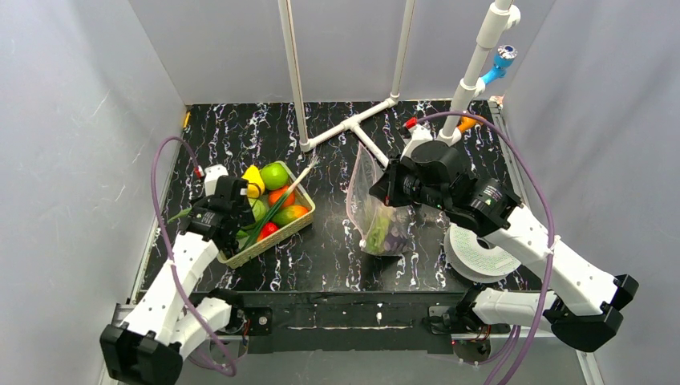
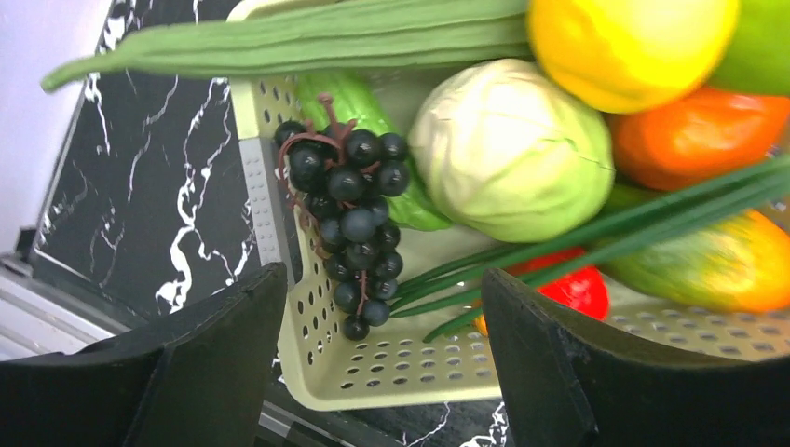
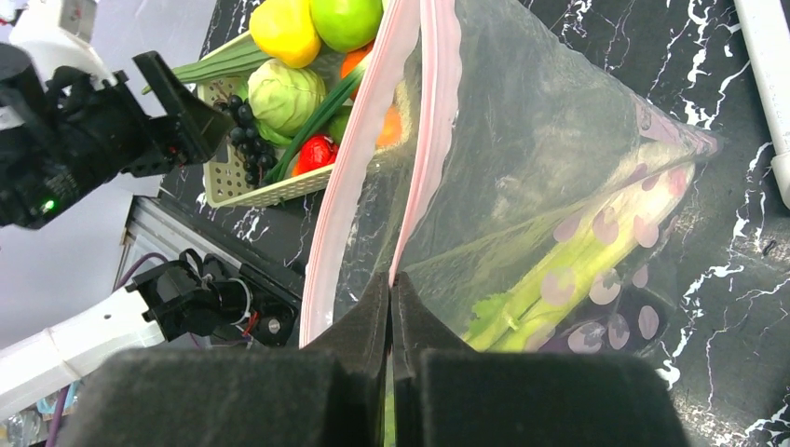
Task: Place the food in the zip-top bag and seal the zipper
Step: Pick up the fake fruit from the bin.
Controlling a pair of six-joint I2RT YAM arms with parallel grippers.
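The food lies in a perforated basket [image 2: 419,363]: dark grapes [image 2: 349,214], a pale cabbage [image 2: 512,149], a yellow fruit [image 2: 624,42], orange and red pieces, and long green leek leaves [image 2: 606,233]. My left gripper [image 2: 382,279] hovers open over the basket's near corner, the grapes just beyond its fingers and nothing between them. My right gripper [image 3: 391,279] is shut on one lip of the zip-top bag [image 3: 559,140] at the pink zipper [image 3: 359,158]. It holds the mouth apart toward the basket. A green stalk [image 3: 550,279] and something purple lie inside the bag [image 1: 377,216].
A white pipe frame [image 1: 353,124] stands on the black marbled table behind the bag. A white round spool [image 1: 477,257] sits under my right arm. Grey walls close in on both sides. The basket [image 1: 265,249] is left of the bag.
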